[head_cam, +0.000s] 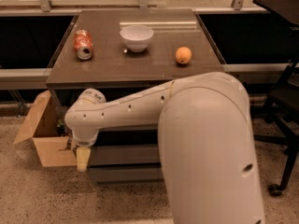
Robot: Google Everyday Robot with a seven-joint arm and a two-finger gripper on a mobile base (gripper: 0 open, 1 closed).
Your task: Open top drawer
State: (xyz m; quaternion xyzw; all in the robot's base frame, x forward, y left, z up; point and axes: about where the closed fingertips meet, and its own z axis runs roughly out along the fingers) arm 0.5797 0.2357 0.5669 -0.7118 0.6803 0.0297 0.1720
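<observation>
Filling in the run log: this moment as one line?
gripper: low, beside open brown cardboard box | dark grey-brown top drawer: largely behind white arm, not visibly pulled out

pincer (82, 160): matt beige plastic, beside cardboard box (50, 154) | tabletop (140, 65): smooth, slight sheen

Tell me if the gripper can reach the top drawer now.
Probably yes. The gripper hangs pointing down near the left end of the top drawer, slightly below it, with nothing between them. The cardboard box sits clear to the side. The arm hides most of the drawer front.
</observation>
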